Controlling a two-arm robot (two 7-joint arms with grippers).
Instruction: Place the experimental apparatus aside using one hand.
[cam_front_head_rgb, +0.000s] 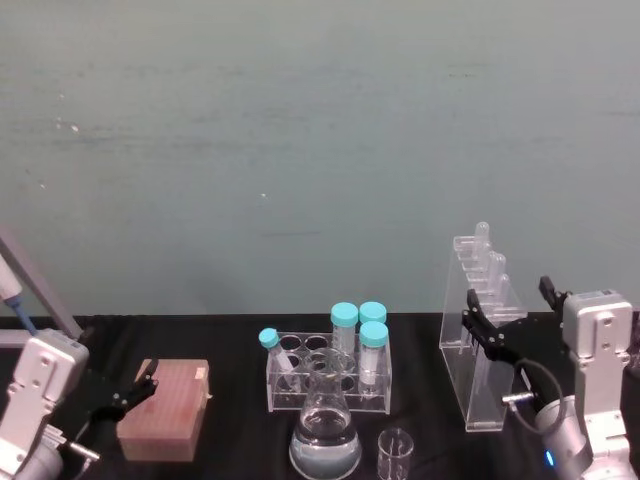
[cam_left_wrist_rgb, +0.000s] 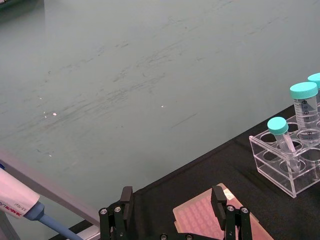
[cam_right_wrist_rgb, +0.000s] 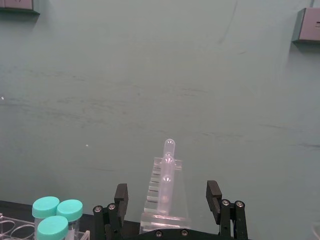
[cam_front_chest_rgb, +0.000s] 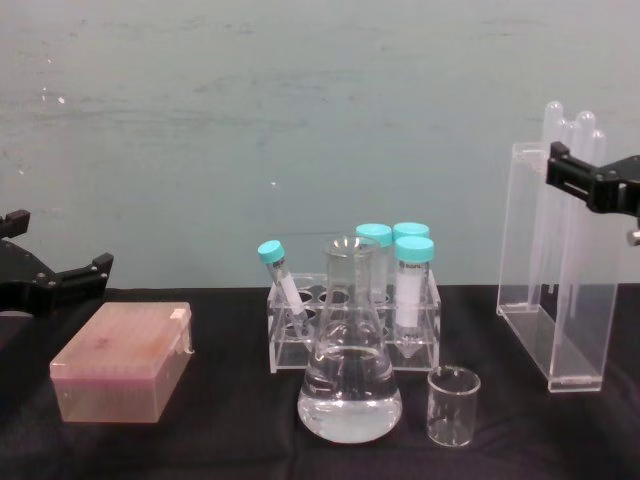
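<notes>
- On the right side of the black table (cam_front_head_rgb: 230, 440) stands the tall clear stand (cam_front_head_rgb: 475, 395) with its long tubes (cam_front_head_rgb: 484, 240). The glass flask (cam_front_head_rgb: 325, 435) and little beaker (cam_front_head_rgb: 396, 455) sit at the front middle.
- I think the stand is light, stiff and slippery. It is tall and thin, so it could tip, and the glass things would break if bumped.
- I would hold the stand by its flat sides near the top, not by the tubes.
- My right claw (cam_front_head_rgb: 507, 296) is level, up by the stand's top. Its fingers are apart, and I can't tell if it touches.
- My left claw (cam_left_wrist_rgb: 172, 196) hangs just beside the pink box (cam_front_head_rgb: 165, 410), fingers apart, holding nothing.
</notes>
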